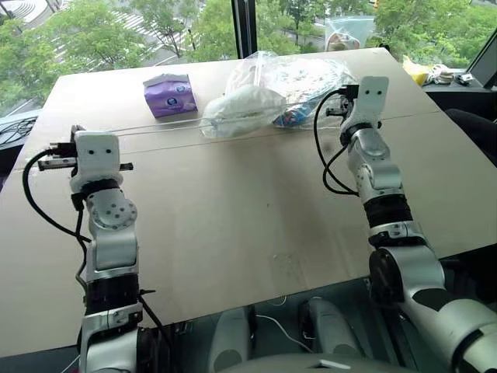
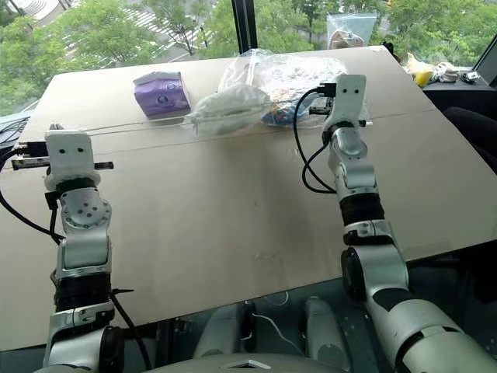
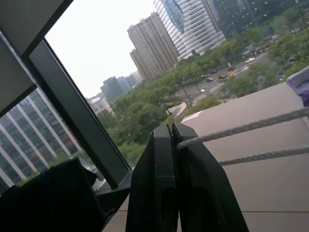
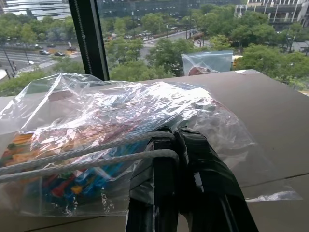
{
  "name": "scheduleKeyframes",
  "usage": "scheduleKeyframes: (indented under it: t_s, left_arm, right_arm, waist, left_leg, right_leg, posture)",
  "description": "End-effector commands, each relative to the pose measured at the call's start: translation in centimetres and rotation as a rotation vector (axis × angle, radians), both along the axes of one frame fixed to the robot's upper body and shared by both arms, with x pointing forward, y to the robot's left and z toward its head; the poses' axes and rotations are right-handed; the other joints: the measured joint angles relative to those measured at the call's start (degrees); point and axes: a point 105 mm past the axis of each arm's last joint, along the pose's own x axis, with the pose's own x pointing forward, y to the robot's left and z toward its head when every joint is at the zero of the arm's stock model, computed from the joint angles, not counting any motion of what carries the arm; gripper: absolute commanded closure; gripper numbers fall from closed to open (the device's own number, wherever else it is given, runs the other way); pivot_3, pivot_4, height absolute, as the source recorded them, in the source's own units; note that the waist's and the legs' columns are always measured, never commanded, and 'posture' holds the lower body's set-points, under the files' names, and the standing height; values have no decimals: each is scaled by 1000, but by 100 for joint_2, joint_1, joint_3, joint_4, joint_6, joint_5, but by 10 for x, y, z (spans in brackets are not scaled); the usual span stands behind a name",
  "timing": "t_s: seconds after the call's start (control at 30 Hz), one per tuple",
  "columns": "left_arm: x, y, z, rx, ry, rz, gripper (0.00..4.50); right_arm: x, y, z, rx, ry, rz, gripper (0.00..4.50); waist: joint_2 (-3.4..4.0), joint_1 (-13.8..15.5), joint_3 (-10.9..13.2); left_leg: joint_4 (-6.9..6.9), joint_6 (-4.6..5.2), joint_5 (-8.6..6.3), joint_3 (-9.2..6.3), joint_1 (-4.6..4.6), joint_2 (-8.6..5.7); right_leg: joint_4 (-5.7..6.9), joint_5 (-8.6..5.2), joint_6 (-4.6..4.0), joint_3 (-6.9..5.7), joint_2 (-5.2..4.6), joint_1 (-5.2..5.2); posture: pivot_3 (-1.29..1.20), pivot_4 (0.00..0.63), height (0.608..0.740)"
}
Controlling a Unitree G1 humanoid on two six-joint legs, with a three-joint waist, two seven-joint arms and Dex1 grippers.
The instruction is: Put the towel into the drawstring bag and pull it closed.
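Observation:
The drawstring bag [image 1: 241, 109] lies bulging at the far middle of the table [image 1: 233, 217], milky white with its mouth gathered. The towel is hidden; something pale fills the bag. White cords [image 1: 155, 129] run taut from the bag out to both sides. My left gripper [image 3: 171, 129], raised over the table's left side, is shut on a cord [image 3: 251, 126]. My right gripper [image 4: 171, 134] is held up to the right of the bag, in front of the clear bag, and is shut on the other cord [image 4: 72, 155].
A purple tissue pack [image 1: 170, 95] sits left of the bag. A big clear crinkly bag of colourful items [image 1: 299, 81] lies right behind it. A small clear bag [image 1: 349, 33] stands at the far edge by the window. Yellow clutter [image 1: 419, 74] lies off the right corner.

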Motion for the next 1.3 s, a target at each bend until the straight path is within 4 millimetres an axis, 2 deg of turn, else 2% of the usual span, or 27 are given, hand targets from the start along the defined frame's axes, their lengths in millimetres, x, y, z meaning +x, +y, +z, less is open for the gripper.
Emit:
scheduleKeyframes:
  t_s: [0.03,0.13,0.23,0.33,0.4,0.47,0.53,0.6,0.63,0.7,0.77,0.83,0.87,0.97,1.03,1.1,1.17,1.3]
  left_arm:
    - [-31,55,-17,-237,-55,262,4481]
    - [-40,68,-28,-323,-64,354,4481]
    - [-55,81,-39,-408,-82,475,4481]
    - [-62,86,-43,-441,-87,544,4481]
    - [-58,84,-42,-441,-88,523,4481]
    - [-36,71,-34,-421,-96,363,4481]
    - [7,33,-26,-409,-60,20,4481]
    - [39,-13,-24,-381,29,-297,4481]
    - [50,-42,-22,-355,78,-480,4078]
    - [54,-85,-20,-242,194,-745,3699]
    - [46,-108,-34,-192,342,-931,2727]
    - [33,-111,-50,-96,485,-1003,1848]
    - [23,-105,-60,-71,555,-1009,1395]
    - [-2,-85,-79,-45,700,-1026,58]
    - [-16,-73,-88,-64,762,-1024,58]
    - [-28,-69,-92,-113,781,-1052,58]
    - [-37,-73,-93,-137,784,-1103,58]
    - [-46,-90,-91,-163,763,-1187,58]
  right_arm:
    - [-2,-52,5,172,1,-216,4500]
    - [-5,-73,-4,268,37,-329,4500]
    - [-18,-108,-30,463,121,-539,4500]
    - [-26,-119,-45,567,172,-627,4500]
    - [-22,-113,-45,568,183,-581,4500]
    - [-5,-77,-33,515,188,-330,4500]
    - [2,-17,-11,423,152,62,4500]
    - [-13,33,3,206,100,397,4500]
    - [-28,53,2,75,93,556,4008]
    - [-67,78,-18,-164,132,866,3592]
    - [-90,69,-45,-350,213,978,2619]
    - [-90,46,-60,-435,269,943,1731]
    - [-88,31,-63,-457,290,913,1242]
    - [-84,-5,-66,-485,313,848,1225]
    - [-82,-26,-65,-479,292,798,1225]
    - [-82,-39,-63,-465,246,780,1225]
    - [-88,-43,-65,-466,224,813,1225]
    - [-101,-39,-66,-405,204,902,1225]
  waist:
    - [0,-2,0]
    - [0,-14,0]
    - [-1,-7,-1]
    - [-1,-8,-1]
    - [-1,-18,0]
    - [-2,-32,-1]
    - [0,-31,0]
    - [2,-14,0]
    - [3,-14,-1]
    - [-2,24,-5]
    - [-7,20,-9]
    - [-7,-13,-7]
    - [-1,-39,-3]
    - [9,-67,8]
    - [9,-39,9]
    - [12,-13,9]
    - [11,6,9]
    - [12,53,10]
  left_leg:
    - [0,0,0,-1,0,0]
    - [1,0,0,1,1,-1]
    - [0,0,0,0,-1,0]
    - [1,-1,1,-2,-1,0]
    - [1,0,1,0,0,-1]
    - [1,0,1,0,1,-1]
    - [2,0,1,-1,0,-1]
    - [1,0,0,-3,-2,-1]
    - [0,0,0,-6,-1,-2]
    - [-2,1,0,-12,-4,-3]
    - [-2,1,-1,-13,-7,-3]
    - [-4,2,-3,-19,-7,-3]
    - [-4,2,-3,-17,-5,-3]
    - [-11,2,-3,-7,9,0]
    - [-14,1,-3,-15,13,4]
    - [-15,-20,-15,-26,23,11]
    - [-18,-24,-17,-25,24,13]
    - [-17,-1,-4,-16,8,12]
  right_leg:
    - [1,0,0,0,0,1]
    - [1,1,0,1,0,1]
    - [1,1,0,1,-1,1]
    - [1,1,0,0,-1,2]
    - [2,1,0,1,-1,2]
    - [2,1,0,2,0,2]
    - [2,1,0,1,3,1]
    - [2,1,0,-1,4,1]
    - [1,0,-1,-2,4,2]
    - [-2,0,-1,-5,4,5]
    - [-9,-1,-2,-6,1,8]
    - [-16,-1,-2,3,-2,6]
    - [-17,-1,-2,8,-3,1]
    - [-15,-3,-3,21,1,-10]
    - [-11,-27,-6,14,6,-10]
    - [-8,-29,-8,1,6,-3]
    - [-9,-30,-9,1,0,-2]
    - [-22,-29,-8,5,-12,-5]
  posture:
    - [0,150,740]
    - [0,150,740]
    - [0,150,740]
    - [0,150,740]
    - [0,150,740]
    - [0,150,740]
    - [0,150,740]
    - [0,150,740]
    - [0,150,740]
    - [0,150,740]
    - [0,150,740]
    - [0,150,740]
    - [0,150,740]
    - [0,150,740]
    - [0,150,740]
    - [0,150,740]
    - [0,150,740]
    - [0,150,740]
